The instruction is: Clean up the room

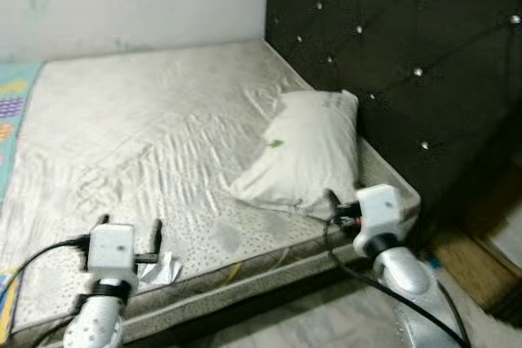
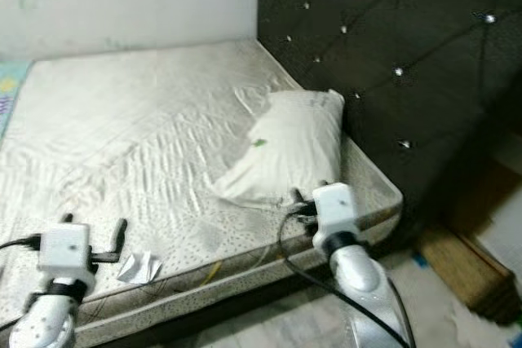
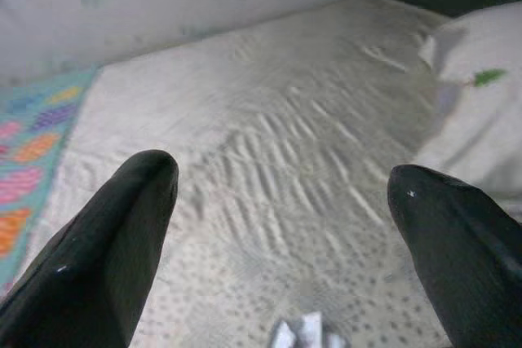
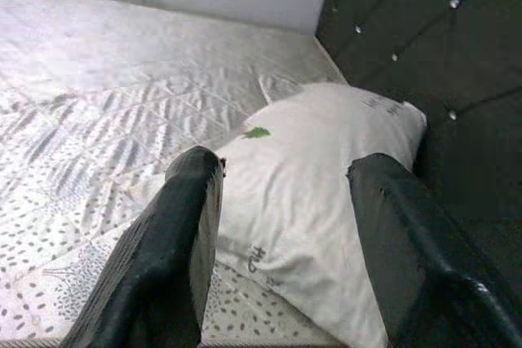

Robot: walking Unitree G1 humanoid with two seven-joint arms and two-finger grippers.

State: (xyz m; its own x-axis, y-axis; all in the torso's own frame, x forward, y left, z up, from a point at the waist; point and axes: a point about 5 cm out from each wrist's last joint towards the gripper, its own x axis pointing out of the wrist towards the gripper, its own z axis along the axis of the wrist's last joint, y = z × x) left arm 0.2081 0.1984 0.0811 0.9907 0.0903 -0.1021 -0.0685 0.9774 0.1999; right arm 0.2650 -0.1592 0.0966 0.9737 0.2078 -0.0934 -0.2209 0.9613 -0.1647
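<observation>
A white pillow [image 1: 306, 152] with a small green mark lies on the right side of the bare mattress [image 1: 147, 136], against the dark headboard. My right gripper [image 4: 285, 165] is open just in front of the pillow's near edge, and nothing is between its fingers. A crumpled white scrap of paper [image 1: 161, 270] lies near the mattress's front edge. My left gripper [image 3: 281, 173] hovers open over that edge, with the scrap just beside and below it.
The black tufted headboard [image 1: 408, 55] stands along the right side and a pale wall along the back. A colourful patterned cloth [image 1: 12, 103] borders the mattress on the left. A brown wooden piece [image 1: 465, 266] lies on the floor at the right.
</observation>
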